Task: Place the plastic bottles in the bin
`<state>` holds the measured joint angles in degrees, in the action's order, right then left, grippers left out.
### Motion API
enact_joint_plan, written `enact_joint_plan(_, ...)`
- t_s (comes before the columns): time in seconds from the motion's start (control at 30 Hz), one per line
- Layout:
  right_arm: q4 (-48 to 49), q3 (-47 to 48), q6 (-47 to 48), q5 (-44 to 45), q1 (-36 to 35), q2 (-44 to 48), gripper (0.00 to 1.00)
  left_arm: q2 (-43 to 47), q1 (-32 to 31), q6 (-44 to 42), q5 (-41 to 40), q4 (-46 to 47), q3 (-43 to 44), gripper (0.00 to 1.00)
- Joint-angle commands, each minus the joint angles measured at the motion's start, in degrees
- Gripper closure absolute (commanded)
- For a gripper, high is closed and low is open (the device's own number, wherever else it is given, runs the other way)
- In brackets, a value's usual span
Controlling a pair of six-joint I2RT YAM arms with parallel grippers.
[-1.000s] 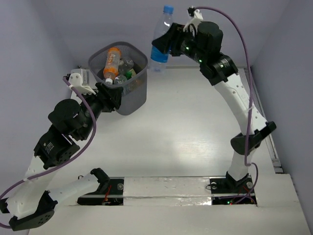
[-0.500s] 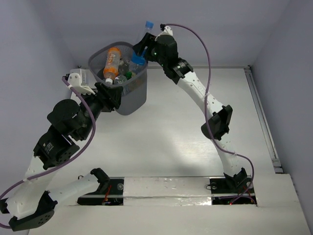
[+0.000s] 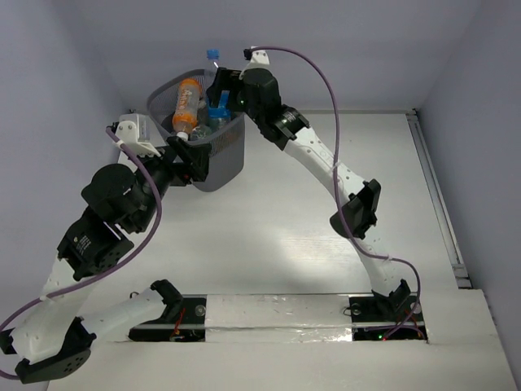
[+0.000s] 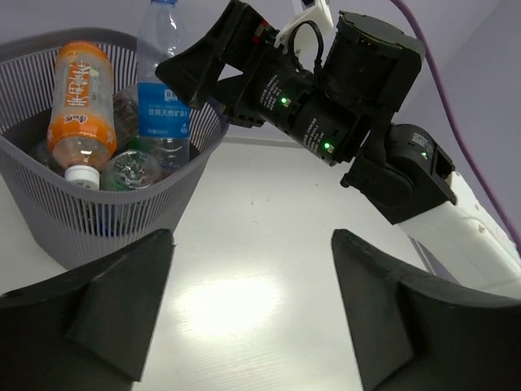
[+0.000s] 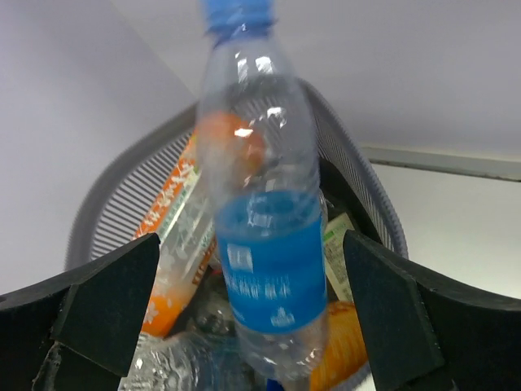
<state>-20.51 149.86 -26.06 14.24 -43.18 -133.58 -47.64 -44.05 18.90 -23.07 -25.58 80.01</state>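
The dark grey mesh bin (image 3: 221,167) stands at the back left and holds several bottles, among them an orange one (image 3: 186,102). My right gripper (image 3: 218,85) hangs over the bin's right rim, open. A clear bottle with a blue label and blue cap (image 5: 273,269) stands upright between its fingers, touching neither, with its lower end among the bottles in the bin (image 5: 368,191). It also shows in the left wrist view (image 4: 163,98), beside the orange bottle (image 4: 80,98). My left gripper (image 3: 194,159) is open and empty just in front of the bin (image 4: 81,220).
A clear bottle and one with a green label (image 5: 340,244) lie low in the bin. The right arm (image 3: 342,175) arches over the middle of the white table. A rail (image 3: 440,195) runs along the table's right edge. Pale walls close in the back and sides.
My right arm swung left from the back right, carrying the blue-labelled bottle to the bin. Its jaws have opened and the bottle has dropped lower into the bin. The left arm barely moved.
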Motion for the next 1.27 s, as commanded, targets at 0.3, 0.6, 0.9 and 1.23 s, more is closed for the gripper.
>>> enact_joint_plan(0.3,-0.4,-11.1,8.7,6.9,-0.5,24.3,0.03,-2.6,-0.1,0.0,-3.2,0.5,6.3,0.01)
enact_joint_plan(0.6,7.0,-57.4,4.2,5.3,-0.5,59.0,1.0,-2.9,-0.1,4.5,-5.1,-0.9,7.4,0.01)
enact_joint_plan(0.9,-2.2,-86.0,-1.5,18.1,-0.5,95.7,0.01,1.6,-0.1,10.8,-5.1,-4.5,4.4,0.01)
enact_joint_plan(1.23,-7.3,-84.1,0.0,18.6,-0.5,98.0,0.0,2.7,-0.1,15.2,-3.6,-0.6,-1.4,0.01)
